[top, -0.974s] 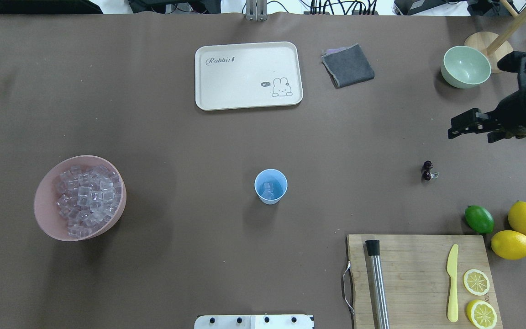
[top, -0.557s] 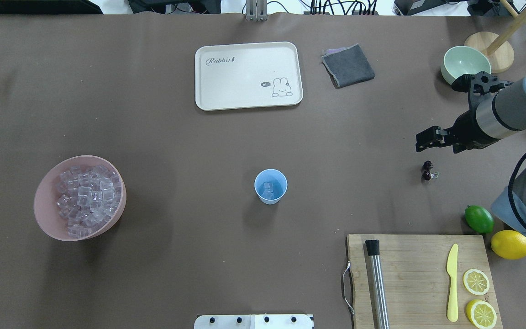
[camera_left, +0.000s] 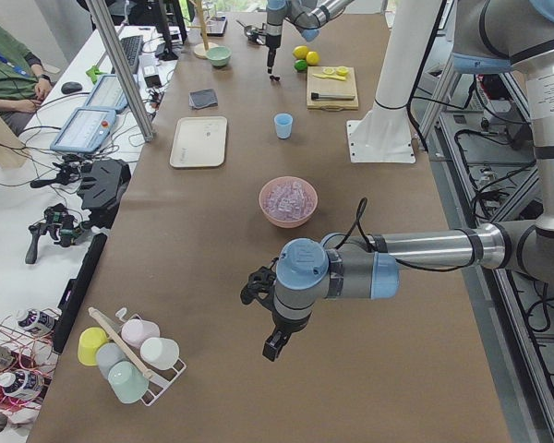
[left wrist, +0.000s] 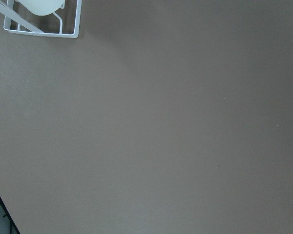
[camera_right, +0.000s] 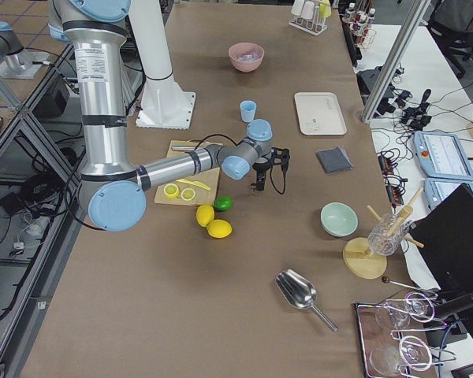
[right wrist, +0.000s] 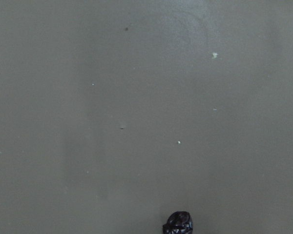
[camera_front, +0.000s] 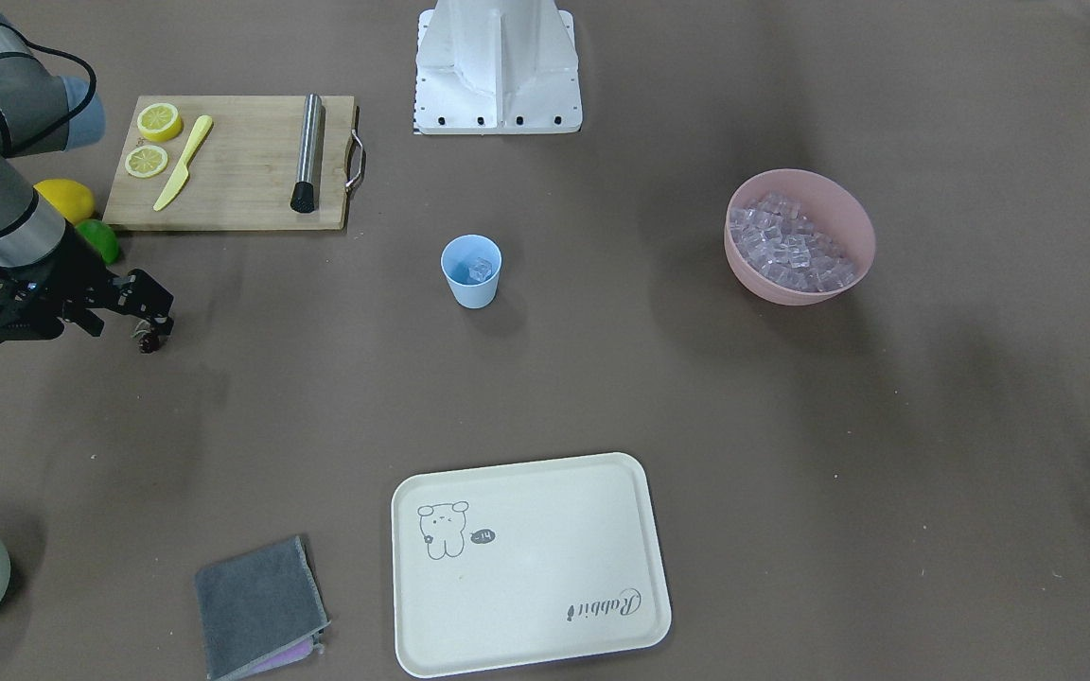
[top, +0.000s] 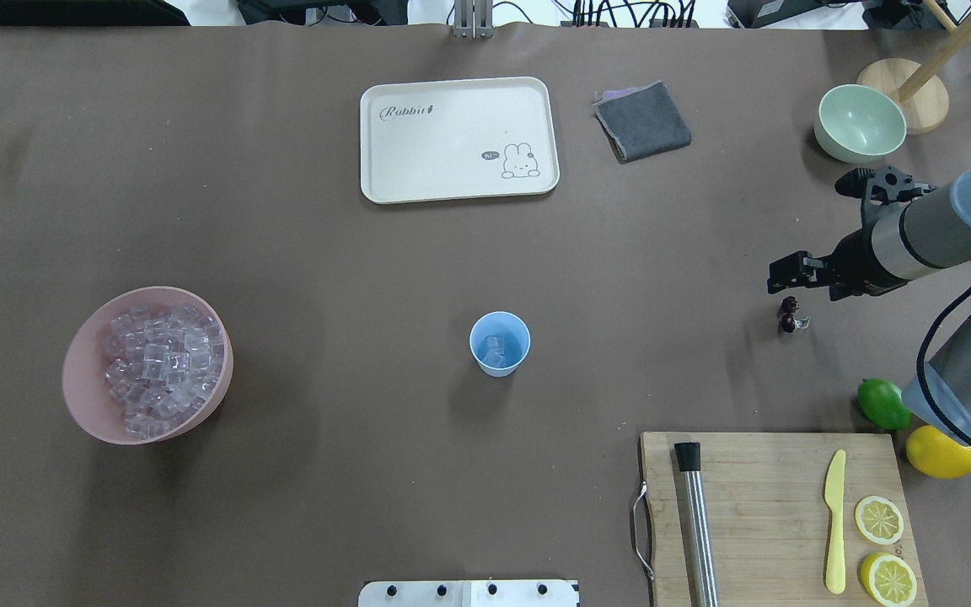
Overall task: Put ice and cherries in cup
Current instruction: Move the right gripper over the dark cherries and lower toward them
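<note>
Ice cubes [top: 495,346], translucent, inside tapered blue cup [top: 474,335]

The cream tray [top: 452,143] on the counter [top: 283,253] carries the word "Rabbit" [top: 406,110] in slanted script near one corner. Beside the small rabbit drawing [top: 520,160] sits a dark speech bubble [top: 490,155] with tiny pale lettering, perhaps "hi", too small to be sure. Nothing else is readable

Sitting out are two round bowls [top: 81,379], one light blue plastic cup [top: 500,343], two whole yellow lemons [camera_right: 219,228], two cut lemon slices [top: 879,520], one green lime [top: 882,405].
</note>
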Robot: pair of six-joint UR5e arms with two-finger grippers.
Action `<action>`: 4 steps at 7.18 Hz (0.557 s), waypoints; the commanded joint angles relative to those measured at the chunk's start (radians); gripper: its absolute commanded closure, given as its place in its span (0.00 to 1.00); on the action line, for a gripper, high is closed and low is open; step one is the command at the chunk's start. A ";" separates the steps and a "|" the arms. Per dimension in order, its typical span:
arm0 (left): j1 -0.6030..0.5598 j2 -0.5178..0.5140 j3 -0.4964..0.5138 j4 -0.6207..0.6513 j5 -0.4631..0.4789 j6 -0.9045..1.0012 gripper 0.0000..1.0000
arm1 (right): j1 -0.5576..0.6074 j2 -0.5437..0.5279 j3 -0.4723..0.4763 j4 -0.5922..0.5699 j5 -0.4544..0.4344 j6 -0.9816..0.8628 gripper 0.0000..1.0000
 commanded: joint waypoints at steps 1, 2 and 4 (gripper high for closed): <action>0.000 0.001 0.000 -0.004 0.000 0.000 0.02 | -0.034 -0.006 -0.021 0.014 -0.028 0.011 0.06; 0.000 0.001 0.000 -0.004 0.000 0.000 0.02 | -0.044 -0.007 -0.023 0.014 -0.029 0.024 0.06; 0.000 0.001 -0.001 -0.004 0.000 0.000 0.02 | -0.075 -0.009 -0.023 0.014 -0.059 0.044 0.07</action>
